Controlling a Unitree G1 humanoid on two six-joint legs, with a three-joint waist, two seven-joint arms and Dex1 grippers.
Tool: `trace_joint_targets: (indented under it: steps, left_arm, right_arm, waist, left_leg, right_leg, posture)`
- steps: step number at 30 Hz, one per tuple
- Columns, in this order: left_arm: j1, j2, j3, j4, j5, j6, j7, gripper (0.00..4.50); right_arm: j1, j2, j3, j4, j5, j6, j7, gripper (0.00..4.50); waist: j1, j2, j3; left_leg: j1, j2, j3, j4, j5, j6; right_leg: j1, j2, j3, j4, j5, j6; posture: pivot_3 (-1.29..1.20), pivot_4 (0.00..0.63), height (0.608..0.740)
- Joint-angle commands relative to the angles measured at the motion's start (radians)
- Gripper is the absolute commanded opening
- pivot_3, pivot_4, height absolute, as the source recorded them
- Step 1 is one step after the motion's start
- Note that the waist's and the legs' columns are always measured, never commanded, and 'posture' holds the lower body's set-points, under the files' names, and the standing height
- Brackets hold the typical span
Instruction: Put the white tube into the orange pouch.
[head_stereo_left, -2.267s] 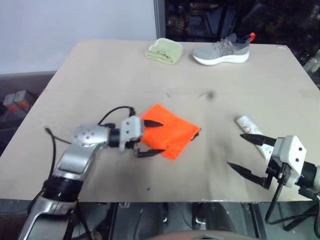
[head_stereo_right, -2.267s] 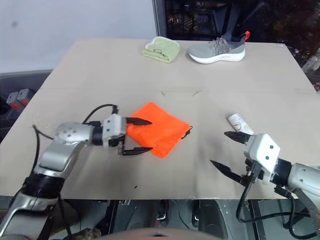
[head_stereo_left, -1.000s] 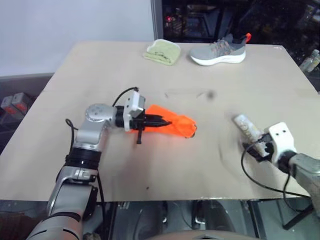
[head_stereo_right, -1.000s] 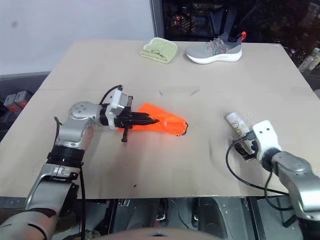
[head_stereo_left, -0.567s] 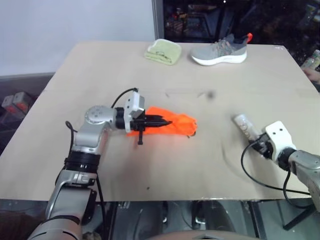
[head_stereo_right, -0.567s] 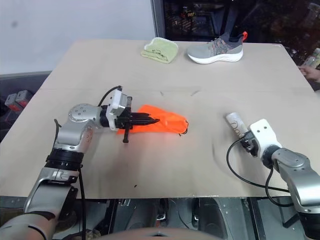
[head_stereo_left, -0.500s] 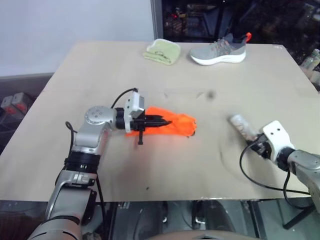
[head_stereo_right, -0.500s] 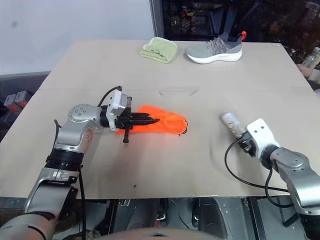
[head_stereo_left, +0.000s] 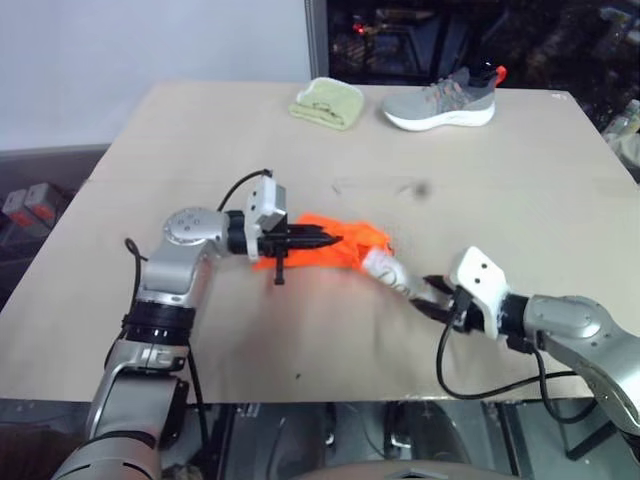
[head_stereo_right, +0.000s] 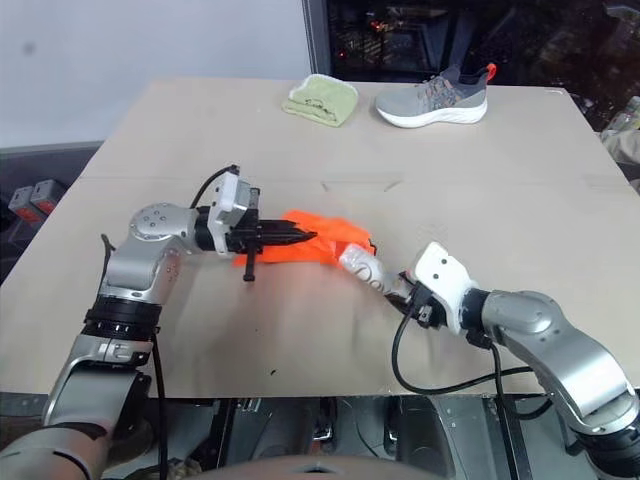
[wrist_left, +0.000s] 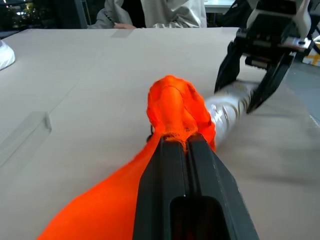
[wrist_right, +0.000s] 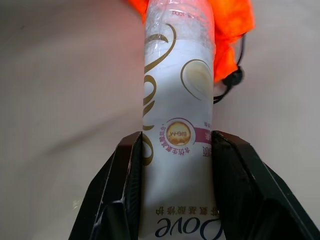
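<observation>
Near the frame's centre, the left gripper (head_stereo_left: 318, 240) reached in level from the left, its fingers pinched together on the orange pouch's (head_stereo_left: 352, 245) bunched edge. From the lower right, the right gripper (head_stereo_right: 404, 291) angled up-left, clamped on the white tube (head_stereo_right: 366, 271), whose far end touched the pouch. Whether the tip had entered the opening was hidden by fabric folds.
</observation>
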Motion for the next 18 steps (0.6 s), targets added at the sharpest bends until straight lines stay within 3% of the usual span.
trace_joint_targets:
  steps: [1, 11, 18]
  left_arm:
    - [0.018, 0.028, 0.01, -0.074, -0.028, -0.017, -0.047, 0.0]
    - [0.076, 0.026, -0.04, -0.088, 0.008, -0.114, -0.127, 0.0]
    - [0.066, 0.012, -0.039, -0.04, 0.036, -0.184, -0.109, 0.0]
  right_arm:
    - [-0.056, -0.013, 0.022, 0.026, -0.031, -0.043, 0.03, 1.97]
    - [-0.238, 0.051, 0.132, 0.208, -0.108, -0.105, 0.088, 1.97]
    - [-0.3, 0.005, 0.218, 0.226, -0.178, -0.168, 0.193, 1.97]
  waist:
    - [-0.001, 0.0, 0.0]
    - [0.0, 0.0, 0.0]
    - [-0.001, 0.0, 0.0]
  left_leg:
    - [0.0, 0.0, 0.0, 0.0, 0.0, 0.0]
    - [0.0, 0.001, 0.001, 0.0, 0.0, 0.0]
    - [0.001, 0.001, 0.002, 0.0, 0.0, 0.0]
  right_leg:
    - [0.0, 0.0, 0.0, 0.0, 0.0, 0.0]
    - [0.0, 0.001, 0.0, 0.0, 0.0, -0.001]
    - [-0.001, 0.001, -0.001, 0.001, 0.0, 0.0]
  posture:
    - [0.0, 0.15, 0.74]
    - [0.0, 0.15, 0.74]
    - [0.0, 0.15, 0.74]
